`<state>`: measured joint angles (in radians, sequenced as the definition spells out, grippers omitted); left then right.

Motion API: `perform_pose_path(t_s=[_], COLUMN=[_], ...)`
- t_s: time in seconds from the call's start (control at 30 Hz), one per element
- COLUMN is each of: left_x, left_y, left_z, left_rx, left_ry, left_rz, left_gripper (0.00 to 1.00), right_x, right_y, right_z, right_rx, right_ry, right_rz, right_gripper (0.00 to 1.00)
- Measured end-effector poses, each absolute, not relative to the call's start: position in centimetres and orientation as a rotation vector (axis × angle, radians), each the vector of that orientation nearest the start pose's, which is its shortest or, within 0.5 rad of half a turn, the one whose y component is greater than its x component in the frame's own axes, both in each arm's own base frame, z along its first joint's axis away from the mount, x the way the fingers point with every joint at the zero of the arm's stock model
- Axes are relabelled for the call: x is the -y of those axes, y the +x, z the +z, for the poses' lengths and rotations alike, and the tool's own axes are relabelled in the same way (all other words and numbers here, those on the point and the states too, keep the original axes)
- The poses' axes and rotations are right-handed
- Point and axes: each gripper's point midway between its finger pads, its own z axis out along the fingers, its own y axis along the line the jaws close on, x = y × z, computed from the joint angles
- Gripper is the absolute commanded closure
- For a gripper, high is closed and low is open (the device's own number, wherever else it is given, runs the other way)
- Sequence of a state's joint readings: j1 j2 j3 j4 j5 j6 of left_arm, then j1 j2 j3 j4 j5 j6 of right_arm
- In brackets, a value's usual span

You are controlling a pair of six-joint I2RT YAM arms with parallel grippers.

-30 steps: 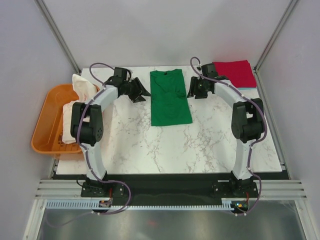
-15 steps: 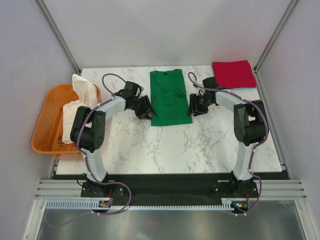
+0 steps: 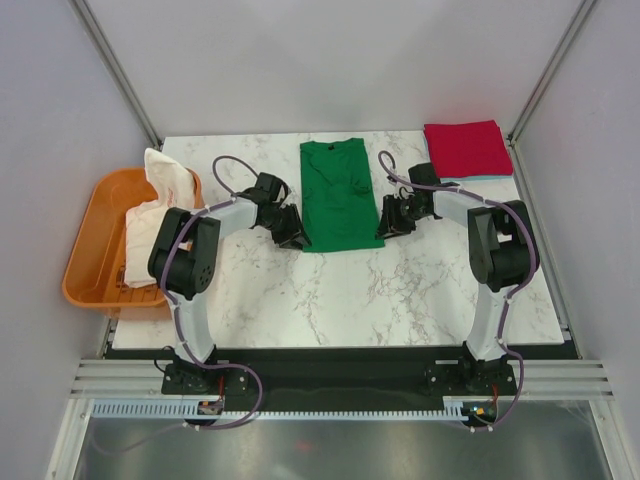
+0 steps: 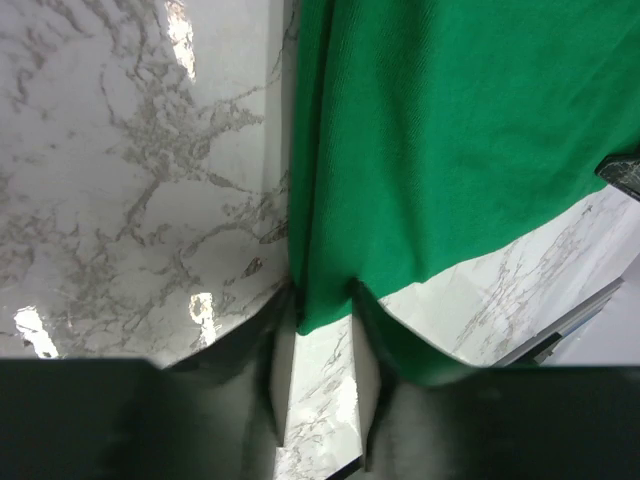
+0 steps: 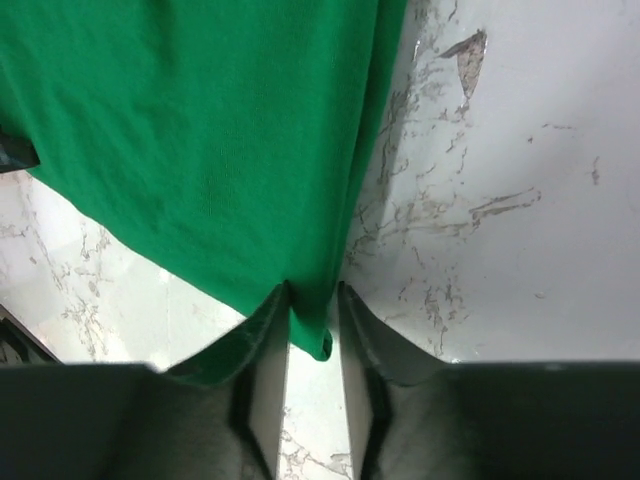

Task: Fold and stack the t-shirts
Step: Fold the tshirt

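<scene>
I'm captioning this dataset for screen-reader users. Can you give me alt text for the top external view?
The left end effector and right end effector each sit at a near hem corner of a green t-shirt laid on a marble table. A folded red t-shirt lies far right; an orange tub holding white cloth sits left.

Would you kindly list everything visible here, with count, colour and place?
green t-shirt: one, bright green, flat at the table's far middle
red t-shirt: one, red, folded at the far right corner
pale blue t-shirt: one, pale blue, edge showing under the red one
white t-shirt: count unclear, white, heaped in the tub
tub: one, orange, beside the table's left edge
table: one, white marble, centre of view
left gripper: one, black, open astride the green t-shirt's near left corner
right gripper: one, black, open astride its near right corner
</scene>
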<state>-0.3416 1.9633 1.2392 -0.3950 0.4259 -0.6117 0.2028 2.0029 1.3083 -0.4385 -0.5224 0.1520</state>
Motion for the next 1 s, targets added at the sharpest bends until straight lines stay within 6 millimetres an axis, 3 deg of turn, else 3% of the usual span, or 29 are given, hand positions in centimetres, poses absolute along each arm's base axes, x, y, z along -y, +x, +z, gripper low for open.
perform_pose_path(t_s=[0.03,0.07,0.1,0.17,0.33,0.5,0.57,0.6,0.7,0.8,0.9,1.0], left_x=[22.7,22.7,22.6,22.6,22.2,21.6,21.5,21.5,21.1,20.4,20.3,20.9], left_y=[35.5,35.5,35.4,35.2,33.5,29.2,27.1,26.0,23.6,22.4,23.4,26.6], left_z=[2.2,2.1,2.0,1.8,1.7,1.6,1.5,1.5,1.5,2.2,3.5,5.8], left_rx=[-2.814,-2.817,-2.820,-2.821,-2.825,-2.876,-2.900,-2.912,-2.937,-2.944,-2.910,-2.835], left_ry=[-0.241,-0.243,-0.240,-0.240,-0.269,-0.274,-0.262,-0.257,-0.255,-0.283,-0.289,-0.273], left_rz=[-0.839,-0.838,-0.835,-0.835,-0.841,-0.826,-0.827,-0.828,-0.827,-0.817,-0.827,-0.850], left_gripper=[0.90,0.96,0.98,0.98,0.98,0.98,0.97,0.86,0.64,0.53,0.49,0.49], right_x=[-17.5,-17.5,-17.4,-17.3,-16.8,-16.4,-16.4,-16.4,-16.2,-15.2,-14.9,-15.1], right_y=[38.6,38.4,38.1,37.5,35.2,31.0,28.8,27.8,25.2,24.2,25.5,27.9], right_z=[2.2,2.1,2.0,1.8,2.1,2.2,2.1,2.0,1.8,2.5,4.2,6.2], right_rx=[-2.684,-2.684,-2.690,-2.702,-2.719,-2.731,-2.740,-2.749,-2.761,-2.743,-2.677,-2.605], right_ry=[-0.225,-0.222,-0.213,-0.188,-0.118,-0.040,-0.011,0.000,0.042,0.080,0.071,0.006], right_rz=[0.823,0.821,0.821,0.822,0.811,0.815,0.820,0.821,0.812,0.758,0.713,0.692], right_gripper=[0.80,0.85,0.94,0.99,1.00,1.00,0.96,0.84,0.70,0.59,0.56,0.53])
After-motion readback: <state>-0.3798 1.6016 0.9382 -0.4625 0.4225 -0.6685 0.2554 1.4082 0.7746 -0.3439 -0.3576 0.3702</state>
